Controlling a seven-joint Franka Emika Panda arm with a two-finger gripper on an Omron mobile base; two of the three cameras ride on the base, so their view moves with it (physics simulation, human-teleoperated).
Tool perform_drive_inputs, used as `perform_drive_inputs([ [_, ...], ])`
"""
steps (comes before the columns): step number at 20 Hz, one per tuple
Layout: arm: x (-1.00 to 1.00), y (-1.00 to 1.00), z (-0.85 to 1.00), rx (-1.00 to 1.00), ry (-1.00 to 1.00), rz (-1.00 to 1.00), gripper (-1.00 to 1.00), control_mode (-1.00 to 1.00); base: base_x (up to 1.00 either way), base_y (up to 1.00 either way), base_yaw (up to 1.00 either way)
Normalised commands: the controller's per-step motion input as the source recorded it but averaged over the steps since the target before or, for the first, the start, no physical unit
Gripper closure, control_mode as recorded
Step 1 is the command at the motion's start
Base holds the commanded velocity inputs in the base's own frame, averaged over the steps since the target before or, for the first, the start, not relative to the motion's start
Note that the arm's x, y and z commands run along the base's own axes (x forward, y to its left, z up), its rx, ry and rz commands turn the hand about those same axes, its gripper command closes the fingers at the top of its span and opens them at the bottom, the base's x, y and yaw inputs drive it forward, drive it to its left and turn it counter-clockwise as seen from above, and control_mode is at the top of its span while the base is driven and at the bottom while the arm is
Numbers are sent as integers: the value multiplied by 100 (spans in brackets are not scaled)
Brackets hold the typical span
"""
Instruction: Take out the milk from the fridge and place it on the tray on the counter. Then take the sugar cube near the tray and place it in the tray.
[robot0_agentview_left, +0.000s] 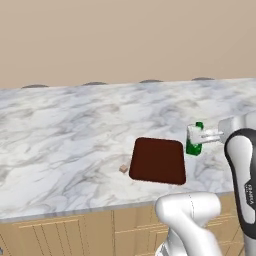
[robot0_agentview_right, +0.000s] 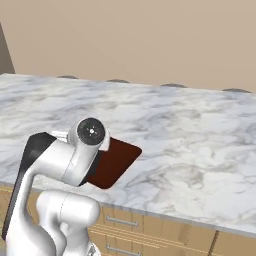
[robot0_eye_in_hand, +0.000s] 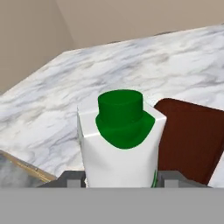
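Beige sugar cube (robot0_agentview_left: 123, 169), tiny, sits on the marble surface (robot0_agentview_left: 60, 130) just off the flat reddish-brown tray's (robot0_agentview_left: 158, 161) left edge, well to the left of my jaws. I judge the step in hand is setting the milk down: I should carry it left until it is over the tray's middle, keep it upright, lower until it rests, then release. The small green-and-white milk carton (robot0_agentview_left: 194, 139) sits pinched between my jaws (robot0_agentview_left: 199, 136), just right of the tray.
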Motion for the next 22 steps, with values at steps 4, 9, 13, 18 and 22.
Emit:
perform_drive_inputs([
  [4,55,-21,-40,0,-9,31,100,-100,0,0,0],
  [9,35,-1,-37,-2,-3,27,100,-100,0,0,0],
  [13,57,-8,-46,-2,0,26,100,-100,0,0,0],
  [18,53,-12,-32,0,0,15,100,-100,0,0,0],
  [22,43,-4,-24,0,-5,3,100,-100,0,0,0],
])
